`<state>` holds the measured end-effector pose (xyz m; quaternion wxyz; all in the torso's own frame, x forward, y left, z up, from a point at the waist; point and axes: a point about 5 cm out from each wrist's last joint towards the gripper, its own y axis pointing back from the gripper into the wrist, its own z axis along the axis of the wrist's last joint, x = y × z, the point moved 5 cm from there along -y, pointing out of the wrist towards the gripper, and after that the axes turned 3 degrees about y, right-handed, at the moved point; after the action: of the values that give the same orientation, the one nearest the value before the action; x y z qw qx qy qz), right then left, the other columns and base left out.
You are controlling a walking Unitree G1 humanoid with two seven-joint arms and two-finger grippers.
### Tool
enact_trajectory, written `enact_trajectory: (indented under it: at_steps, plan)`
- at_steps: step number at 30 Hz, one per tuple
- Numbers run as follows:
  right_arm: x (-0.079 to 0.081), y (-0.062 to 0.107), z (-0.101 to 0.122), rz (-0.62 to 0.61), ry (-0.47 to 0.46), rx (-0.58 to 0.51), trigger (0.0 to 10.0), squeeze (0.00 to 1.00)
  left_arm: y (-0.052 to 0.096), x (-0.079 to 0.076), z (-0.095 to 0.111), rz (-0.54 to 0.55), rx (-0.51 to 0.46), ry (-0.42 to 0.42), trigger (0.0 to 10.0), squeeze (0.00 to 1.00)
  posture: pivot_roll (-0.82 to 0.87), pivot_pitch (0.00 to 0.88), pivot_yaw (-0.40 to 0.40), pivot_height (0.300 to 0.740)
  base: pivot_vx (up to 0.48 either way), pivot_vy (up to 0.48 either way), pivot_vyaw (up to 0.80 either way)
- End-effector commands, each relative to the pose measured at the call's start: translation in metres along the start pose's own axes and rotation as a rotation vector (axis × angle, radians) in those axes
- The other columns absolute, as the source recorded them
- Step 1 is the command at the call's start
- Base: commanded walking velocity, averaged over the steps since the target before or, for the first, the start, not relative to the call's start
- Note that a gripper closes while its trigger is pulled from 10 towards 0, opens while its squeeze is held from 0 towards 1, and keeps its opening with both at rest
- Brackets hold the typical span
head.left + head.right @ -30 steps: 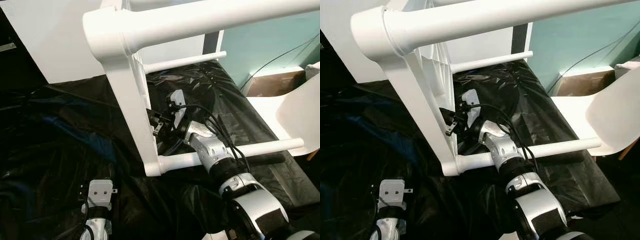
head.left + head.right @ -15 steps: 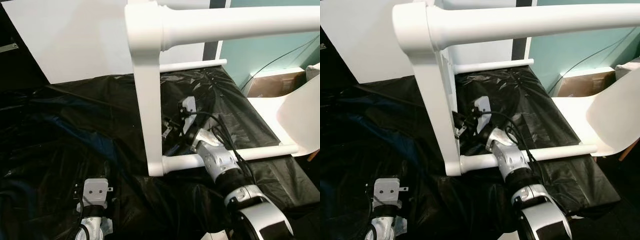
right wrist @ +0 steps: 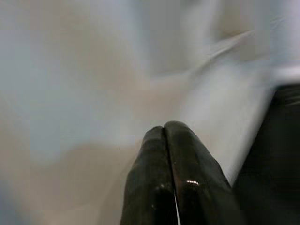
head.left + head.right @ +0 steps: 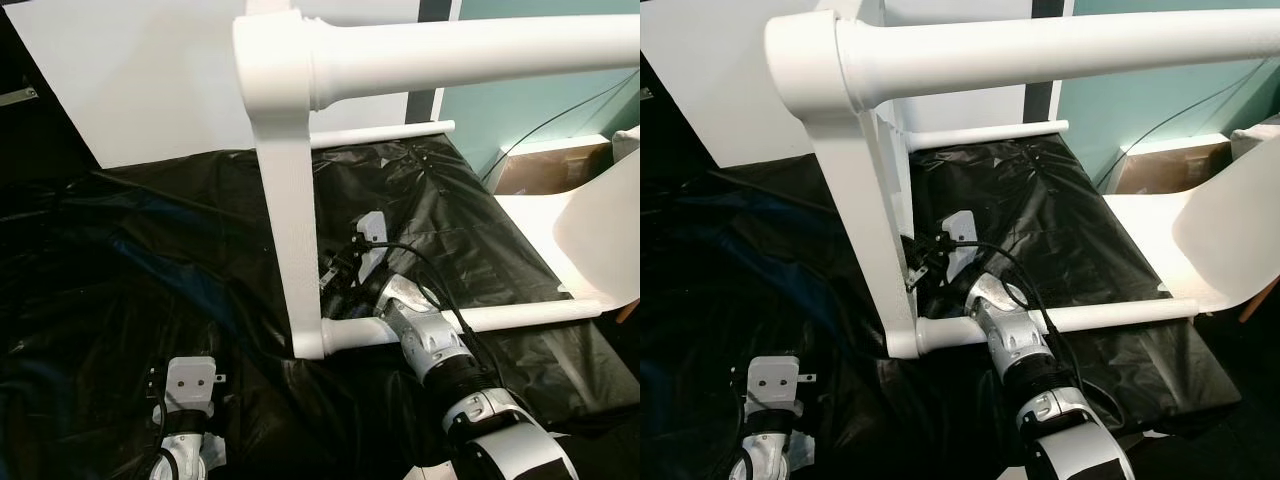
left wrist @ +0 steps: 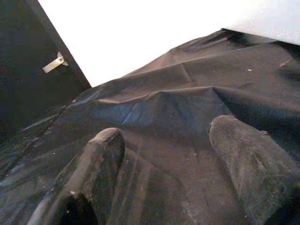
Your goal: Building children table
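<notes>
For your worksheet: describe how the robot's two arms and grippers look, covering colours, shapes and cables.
The right arm is silver and segmented, with black joints and looping black cables. The left arm ends in a pale boxy wrist plate. Each gripper has long, rounded black fingers; the right gripper's look glossy.

A low platform draped in crinkled black plastic sheeting (image 4: 150,260) carries everything. The white table frame (image 4: 285,215) stands on it on its side, its lower leg (image 4: 520,317) lying along the sheet toward the right edge. A white board (image 4: 150,80) rests at the sheet's far edge, leaning upright.
</notes>
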<state>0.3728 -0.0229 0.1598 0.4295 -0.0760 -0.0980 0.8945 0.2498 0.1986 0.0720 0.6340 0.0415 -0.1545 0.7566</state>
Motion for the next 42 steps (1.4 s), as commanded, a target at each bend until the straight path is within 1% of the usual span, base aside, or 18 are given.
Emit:
enact_trajectory:
  at_steps: [1,3,6,7,8,13,20,22,23,24,26,29,31,32,33,36,40,42]
  plan:
    - [-0.008,0.003,-0.003,-0.059,0.021,0.007,10.0,0.0,0.001,0.005,-0.004,0.019,0.017,-0.008,10.0,0.0,0.03,0.0,0.081,0.74,0.0,0.0,0.0]
    - [-0.02,0.008,0.001,-0.163,0.071,-0.012,10.0,0.0,0.0,0.004,-0.004,0.015,0.015,-0.007,10.0,0.0,0.02,0.0,0.085,0.74,0.0,0.0,0.0]
    - [-0.026,0.011,0.003,-0.218,0.109,-0.021,10.0,0.0,0.0,0.003,-0.003,0.011,0.014,-0.007,10.0,0.0,0.02,0.0,0.086,0.74,0.0,0.0,0.0]
    - [-0.032,0.017,0.006,-0.299,0.184,-0.035,10.0,0.0,-0.002,0.002,-0.003,0.007,0.011,-0.005,10.0,0.0,0.02,0.0,0.086,0.74,0.0,0.0,0.0]
    - [-0.032,0.017,0.006,-0.299,0.184,-0.035,10.0,0.0,-0.002,0.002,-0.003,0.007,0.011,-0.005,10.0,0.0,0.02,0.0,0.086,0.74,0.0,0.0,0.0]
    - [-0.033,0.022,0.001,-0.376,0.275,-0.016,10.0,0.0,-0.005,0.001,-0.003,0.005,0.007,-0.001,10.0,0.0,0.01,0.0,0.086,0.74,0.0,0.0,0.0]
    - [-0.024,0.016,-0.005,-0.369,0.295,-0.008,10.0,0.0,-0.003,0.002,0.001,-0.008,-0.009,0.009,10.0,0.0,0.02,0.0,0.08,0.74,0.0,0.0,0.0]
    - [-0.025,0.015,-0.005,-0.389,0.305,-0.006,10.0,0.0,0.004,0.0,0.006,-0.056,-0.03,0.043,10.0,0.0,0.02,0.0,0.077,0.74,0.0,0.0,0.0]
    - [-0.025,0.015,-0.005,-0.389,0.305,-0.006,10.0,0.0,0.004,0.0,0.006,-0.056,-0.03,0.043,10.0,0.0,0.02,0.0,0.077,0.74,0.0,0.0,0.0]
    - [-0.028,0.017,-0.008,-0.398,0.325,0.01,10.0,0.0,0.015,-0.004,0.012,-0.121,-0.045,0.084,10.0,0.0,0.03,0.0,0.072,0.74,0.0,0.0,0.0]
    - [-0.031,0.018,-0.012,-0.395,0.346,0.037,10.0,0.0,0.024,-0.004,0.018,-0.156,-0.056,0.106,10.0,0.0,0.03,0.0,0.068,0.74,0.0,0.0,0.0]
    - [-0.031,0.018,-0.014,-0.398,0.357,0.044,10.0,0.0,0.026,-0.004,0.02,-0.161,-0.059,0.109,10.0,0.0,0.03,0.0,0.068,0.74,0.0,0.0,0.0]
    - [-0.029,0.012,-0.017,-0.36,0.35,0.062,10.0,0.0,0.033,-0.004,0.022,-0.191,-0.054,0.12,10.0,0.0,0.04,0.0,0.062,0.74,0.0,0.0,0.0]
    - [-0.025,0.006,-0.017,-0.323,0.343,0.069,10.0,0.0,0.037,-0.005,0.025,-0.217,-0.051,0.143,10.0,0.0,0.05,0.0,0.057,0.74,0.0,0.0,0.0]
    - [-0.025,0.006,-0.017,-0.323,0.343,0.069,10.0,0.0,0.037,-0.005,0.025,-0.217,-0.051,0.143,10.0,0.0,0.05,0.0,0.057,0.74,0.0,0.0,0.0]
    - [-0.011,-0.009,-0.016,-0.232,0.335,0.077,10.0,0.0,0.042,-0.012,0.038,-0.291,-0.069,0.228,10.0,0.0,0.06,0.0,0.05,0.74,0.0,0.0,0.0]
    - [-0.001,-0.014,-0.019,-0.184,0.322,0.088,10.0,0.0,0.044,-0.019,0.05,-0.347,-0.096,0.274,10.0,0.0,0.06,0.0,0.045,0.74,0.0,0.0,0.0]
    - [0.009,-0.017,-0.024,-0.142,0.313,0.104,10.0,0.0,0.043,-0.022,0.057,-0.372,-0.111,0.299,10.0,0.0,0.07,0.0,0.044,0.74,0.0,0.0,0.0]
